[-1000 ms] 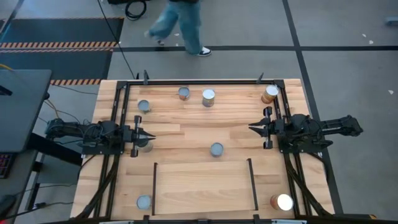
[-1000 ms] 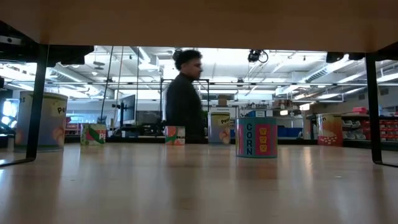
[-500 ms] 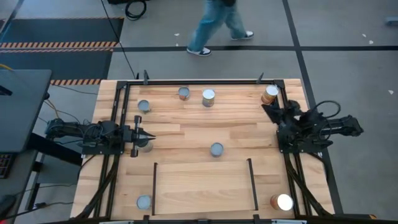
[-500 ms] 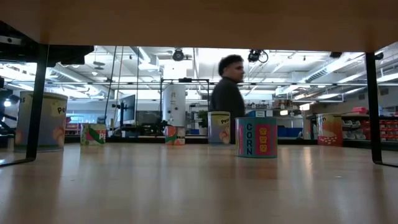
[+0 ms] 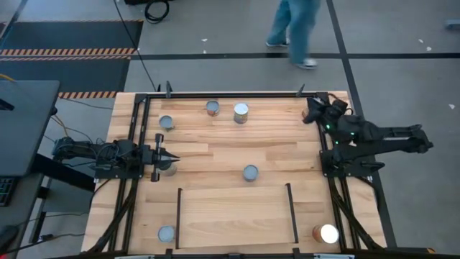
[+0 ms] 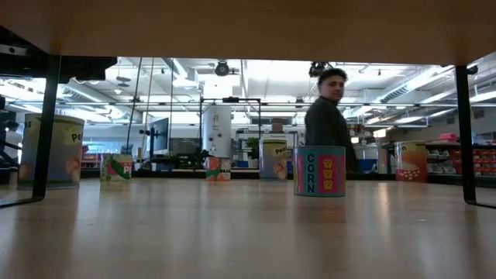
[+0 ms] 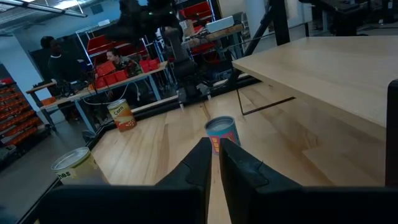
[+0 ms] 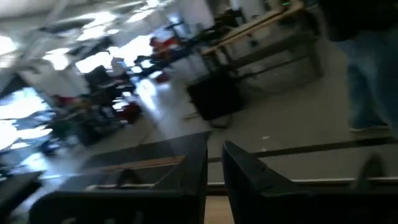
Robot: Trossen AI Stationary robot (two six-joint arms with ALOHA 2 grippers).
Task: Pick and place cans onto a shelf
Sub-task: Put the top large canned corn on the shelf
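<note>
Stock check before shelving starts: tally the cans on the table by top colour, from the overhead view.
Grey-topped cans: 5
White-topped cans: 2
Total: 7 in view. The right gripper covers the far right corner, so anything beneath it cannot be counted.

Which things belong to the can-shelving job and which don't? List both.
Job: small cylindrical metal-topped cans; light-wood shelf panel between thin black rails.
Not job: person in jeans walking past the table; black cable on the floor.
</note>
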